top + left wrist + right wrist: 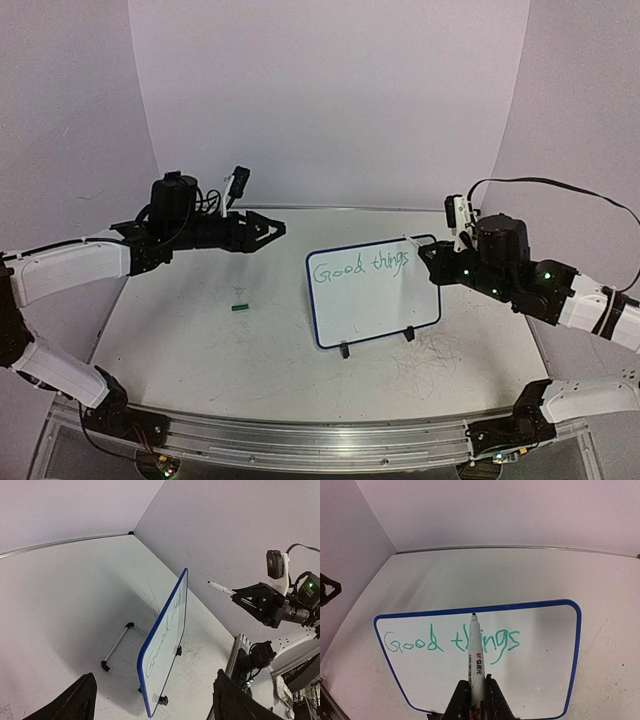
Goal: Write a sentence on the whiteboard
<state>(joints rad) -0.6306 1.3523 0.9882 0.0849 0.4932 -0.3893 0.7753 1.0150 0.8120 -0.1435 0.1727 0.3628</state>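
Note:
The whiteboard (378, 305) stands tilted back on two black clip feet at the table's middle right. It has a dark-blue frame. The sentence (360, 267) reads "Good things" in green on one line across its top. The same words show in the right wrist view (452, 642). My right gripper (475, 696) is shut on a white marker (476, 652). Its tip points at the board's top edge, above the "h". In the left wrist view the marker (220, 588) hangs apart from the board (167, 640). My left gripper (152, 705) is open and empty, raised left of the board.
A small green marker cap (239, 308) lies on the table left of the board. A thin rod with black ends (116, 646) lies behind the board. Grey scribbles mark the tabletop (440, 352) in front of the board. Flat walls enclose the back.

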